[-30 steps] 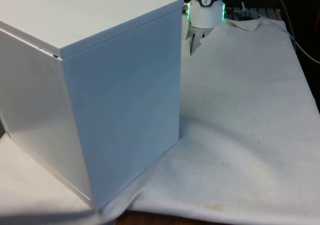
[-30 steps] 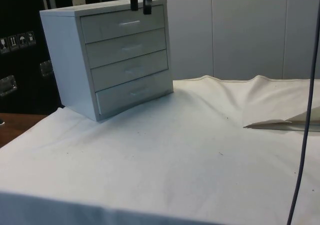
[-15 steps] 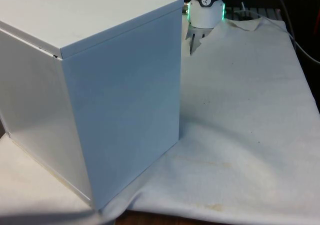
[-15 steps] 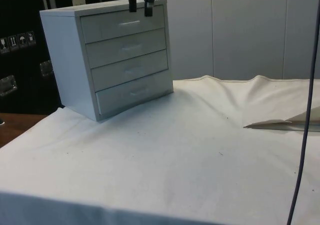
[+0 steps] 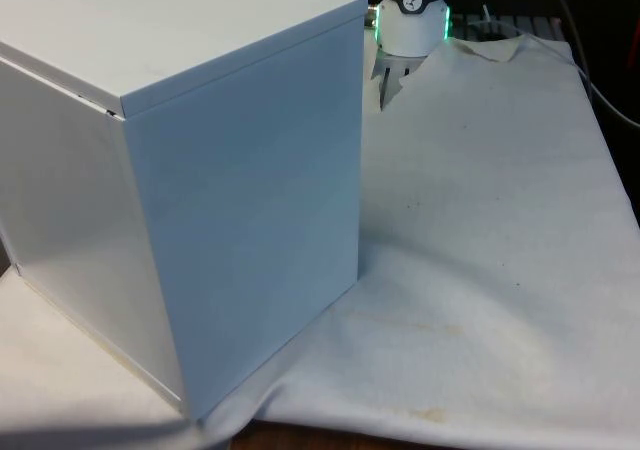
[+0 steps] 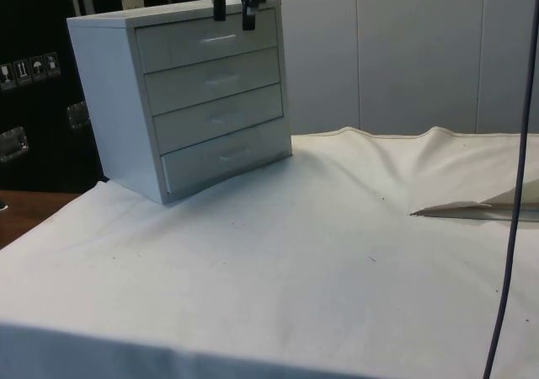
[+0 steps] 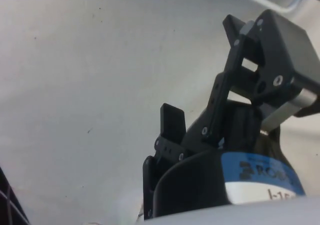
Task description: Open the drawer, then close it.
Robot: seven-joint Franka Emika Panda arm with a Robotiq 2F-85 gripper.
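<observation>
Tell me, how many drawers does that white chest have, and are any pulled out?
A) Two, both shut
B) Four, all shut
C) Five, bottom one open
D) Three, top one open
B: the side view shows the chest of drawers with four stacked fronts, all flush, and the claw hanging above the top drawer without touching its handle.

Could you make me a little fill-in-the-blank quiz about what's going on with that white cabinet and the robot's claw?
1. The white chest of drawers has ____ drawers.
2. All of its drawers are ____.
3. In the side view, the claw hangs by the chest's ____ drawer.
4. The table is covered by a ____ cloth.

Missing words: four; shut; top; white
</observation>
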